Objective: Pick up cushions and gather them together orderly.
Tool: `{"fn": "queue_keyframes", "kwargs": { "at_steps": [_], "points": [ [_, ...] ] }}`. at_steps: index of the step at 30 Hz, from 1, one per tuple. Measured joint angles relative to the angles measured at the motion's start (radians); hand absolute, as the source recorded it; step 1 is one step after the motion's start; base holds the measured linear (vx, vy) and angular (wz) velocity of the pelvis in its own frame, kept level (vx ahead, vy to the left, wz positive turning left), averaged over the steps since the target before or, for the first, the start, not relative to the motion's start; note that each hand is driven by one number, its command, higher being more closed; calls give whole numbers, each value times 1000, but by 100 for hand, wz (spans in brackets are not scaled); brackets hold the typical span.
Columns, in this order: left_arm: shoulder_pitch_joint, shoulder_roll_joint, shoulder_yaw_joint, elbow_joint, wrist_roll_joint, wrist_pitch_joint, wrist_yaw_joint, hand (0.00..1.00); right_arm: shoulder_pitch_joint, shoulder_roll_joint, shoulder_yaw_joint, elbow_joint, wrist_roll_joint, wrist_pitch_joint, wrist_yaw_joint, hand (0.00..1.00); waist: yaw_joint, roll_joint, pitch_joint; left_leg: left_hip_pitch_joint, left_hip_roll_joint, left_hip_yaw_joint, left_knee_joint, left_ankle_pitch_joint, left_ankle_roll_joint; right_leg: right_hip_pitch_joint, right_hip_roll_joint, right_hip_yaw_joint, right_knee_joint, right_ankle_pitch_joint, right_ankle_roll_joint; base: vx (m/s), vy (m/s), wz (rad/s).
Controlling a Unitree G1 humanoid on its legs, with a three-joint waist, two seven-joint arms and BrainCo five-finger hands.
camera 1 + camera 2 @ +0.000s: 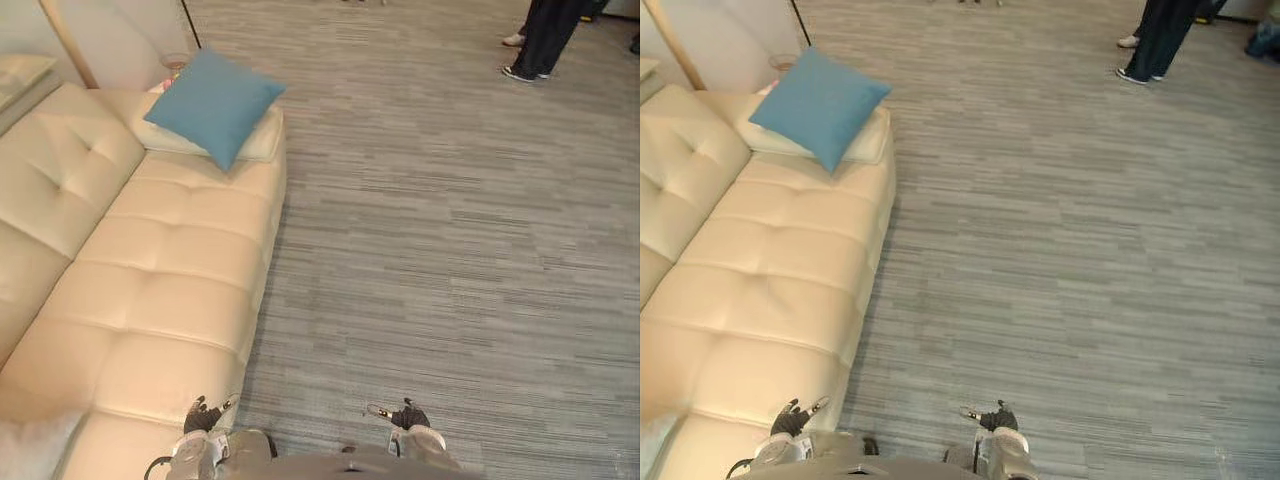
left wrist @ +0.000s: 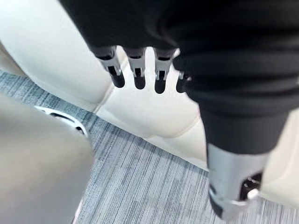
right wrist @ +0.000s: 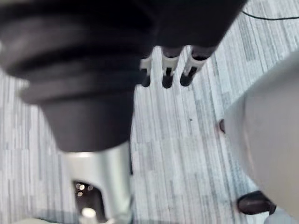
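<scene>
Left wrist view has the left hand [image 2: 139,73] with fingers straight and loose, holding nothing, above the front edge of the cream sofa [image 1: 170,280] where it meets the grey carpet [image 1: 440,260]. The right hand [image 3: 167,77] is likewise slack and empty, over bare carpet. Both hands sit low at the sofa's near end. Well apart from them, at the far end of the seat, the blue cushion [image 1: 213,103] lies on top of the sofa's cream armrest [image 1: 262,140]. The blue one is turned diamond-wise, one corner pointing down the seat toward the robot and another toward the sofa's front edge. The cream armrest runs across the end of the seat. A person's legs [image 1: 547,38] stand on the carpet far off.
</scene>
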State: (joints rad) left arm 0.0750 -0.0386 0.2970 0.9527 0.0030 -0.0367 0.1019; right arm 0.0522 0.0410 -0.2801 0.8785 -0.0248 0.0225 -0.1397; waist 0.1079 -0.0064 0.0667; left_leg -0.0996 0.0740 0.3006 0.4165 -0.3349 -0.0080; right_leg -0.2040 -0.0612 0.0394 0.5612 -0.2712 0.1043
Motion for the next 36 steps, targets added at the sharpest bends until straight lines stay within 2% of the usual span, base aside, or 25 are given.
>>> {"fn": "queue_keyframes", "kwargs": {
  "at_steps": [2, 3, 4, 5, 6, 8, 10, 11, 12, 13, 15, 16, 18, 19, 21, 22, 25, 27, 28, 29, 30, 32, 33, 35, 36],
  "points": [
    [1, 4, -19, 0, 0, 9, 0, 0, 0, -2, 2, -2, 0, -4, 0, 0, -11, 1, 3, 54, -11, 6, 0, -10, 15, -68, -20, -7, 194, 34, 82, 262, 91, -27],
    [6, 4, -31, -1, 0, 14, 0, 0, -5, -3, 1, -6, 0, -8, 0, 0, -21, 6, 4, 88, -11, -1, -2, -18, 27, -100, -37, -30, 301, 83, 88, 389, 62, -9],
    [1, 7, -42, -1, 0, 15, 0, 0, -14, -3, 2, -6, -1, -8, 1, 0, -28, 15, 12, 127, -10, -2, -14, -27, 32, -125, -57, -65, 391, 83, 54, 409, 9, -4],
    [-10, 7, -47, -1, 0, 15, 0, 0, -19, -3, 2, -6, -1, -8, 3, 0, -29, 8, 12, 179, -6, -4, -45, -37, 28, -167, -84, -139, 452, 36, -4, 425, -42, -3],
    [-14, 7, -50, -1, -1, 15, 0, 0, -21, -4, 0, -9, -1, -8, 4, 0, -33, 8, 13, 199, 6, -4, -67, -44, 17, -204, -94, -190, 442, 2, -34, 356, -70, -5],
    [-23, 7, -62, 1, -1, 17, 1, 0, -47, -6, -3, -17, -1, -10, 5, 0, -39, 10, 18, 237, 25, -8, -108, -55, 1, -281, -93, -248, 365, -25, -57, 396, -139, -3],
    [-26, 5, -73, 4, -1, 17, 1, 0, -56, -14, -9, -20, 0, -9, 5, 0, -57, 17, 34, 291, 45, -15, -152, -53, -1, -308, -81, -279, 208, -2, -77, 481, -249, 12],
    [-26, 15, -96, 9, 1, 17, 0, 0, -46, -17, -9, -16, -1, -10, 4, 0, -70, 0, 32, 316, 32, -57, -162, -50, -7, -296, -71, -259, -23, 134, -84, 363, -218, 30],
    [-28, 25, -99, 12, 1, 17, 0, 0, -42, -19, -11, -10, -1, -11, 5, 0, -75, -6, 37, 332, 26, -85, -163, -51, -8, -286, -74, -254, -40, 248, -115, 475, -257, 8],
    [-37, 11, -98, 38, 2, 16, 0, 0, -61, -44, -19, 3, -1, -14, 5, 0, -63, 28, 36, 342, 59, -121, -162, -34, -23, -281, -52, -267, -12, 218, -124, 372, -188, -8],
    [-57, -4, -92, 50, 3, 16, 1, 0, -72, -61, -44, 9, -1, -15, 3, 0, -69, 48, 43, 335, 59, -172, -155, 25, -48, -285, -47, -269, 22, 162, -130, 528, -279, -2],
    [-63, -25, -79, 49, 3, 16, 1, 0, -67, -66, -54, 19, 0, -12, -1, 0, -75, 65, 43, 325, 68, -197, -112, 91, -59, -267, -41, -281, 42, 111, -147, 596, -311, 22],
    [-62, -40, -51, 48, 4, 17, 0, 0, -61, -66, -49, 31, 1, -6, -2, 0, -85, 72, 52, 220, 107, -250, 178, 218, -59, -160, -16, -313, -13, 74, -152, 460, -238, 23],
    [-55, -40, -44, 37, 4, 16, -1, 0, -51, -64, -38, 34, 3, -7, -2, 0, -77, 71, 54, 146, 132, -273, 359, 253, -81, -94, 1, -319, -50, 62, -157, 293, -133, 5],
    [-51, -38, -35, 7, 3, 15, 0, 0, -49, -49, -36, 41, 25, -7, -3, 0, -61, 67, 57, 9, 163, -248, 627, 204, -81, 7, 26, -324, -104, 44, -165, 385, -110, -11],
    [-51, -38, -35, -11, 3, 14, -1, 0, -52, -39, -36, 42, 31, -7, -3, 0, -51, 61, 62, -84, 163, -213, 676, 167, -64, 68, 31, -320, -142, 25, -170, 300, -41, -9],
    [-43, -35, -35, -40, 2, 13, 0, 0, -45, -35, -34, 42, 37, -6, -7, 0, -43, 62, 61, -202, 152, -138, 585, 101, -36, 168, 31, -321, -227, 18, -151, 304, 61, 3],
    [-45, -32, -35, -42, 2, 8, 0, 0, -45, -34, -40, 41, 37, -6, -14, 0, -31, 58, 62, -231, 123, -75, 316, 83, -36, 228, 18, -322, -277, 26, -117, 387, 160, 0],
    [-46, -32, -35, -40, 2, 7, 1, 0, -46, -35, -47, 41, 37, -6, -15, 0, -27, 57, 62, -227, 99, -52, 131, 110, -40, 245, 7, -319, -287, 13, -99, 386, 199, -2],
    [-45, -32, -35, -39, 1, 5, -1, 0, -47, -39, -48, 43, 37, -6, -15, 0, -25, 59, 61, -222, 79, -52, -2, 206, -27, 254, 1, -313, -290, -6, -79, 393, 216, -16],
    [-45, -27, -32, -37, 2, 1, 1, 0, -47, -34, -45, 45, 37, -4, -16, 0, -13, 36, 57, -192, 51, -30, -37, 250, 8, 267, -18, -281, -302, -12, -62, 410, 211, -19],
    [-44, -7, -25, -27, 1, -3, 4, 0, -50, -9, -46, 43, 37, -5, -15, 0, -9, 7, 45, -189, 27, -14, -29, 208, 24, 291, -37, -248, -355, 6, -55, 403, 180, -16],
    [-44, 4, -13, -25, 1, -4, 3, 0, -45, 5, -47, 44, 36, -4, -14, 0, -3, -7, 42, -196, 23, -8, 37, 150, 49, 317, -48, -225, -372, 16, -45, 547, 262, -11],
    [-40, 8, -7, -10, 0, -4, 4, 0, -41, 7, -48, 45, 33, -4, -14, 0, 6, -12, 38, -167, 18, 9, 66, 94, 56, 315, -68, -200, -299, 15, -40, 404, 198, -16],
    [-32, 12, -12, 1, 0, -3, 4, 0, -42, 7, -46, 44, 26, -5, -13, 0, 7, -11, 37, -133, 10, 14, 55, 70, 56, 270, -81, -188, -159, 11, -21, 399, 168, -4]
  ]
}}
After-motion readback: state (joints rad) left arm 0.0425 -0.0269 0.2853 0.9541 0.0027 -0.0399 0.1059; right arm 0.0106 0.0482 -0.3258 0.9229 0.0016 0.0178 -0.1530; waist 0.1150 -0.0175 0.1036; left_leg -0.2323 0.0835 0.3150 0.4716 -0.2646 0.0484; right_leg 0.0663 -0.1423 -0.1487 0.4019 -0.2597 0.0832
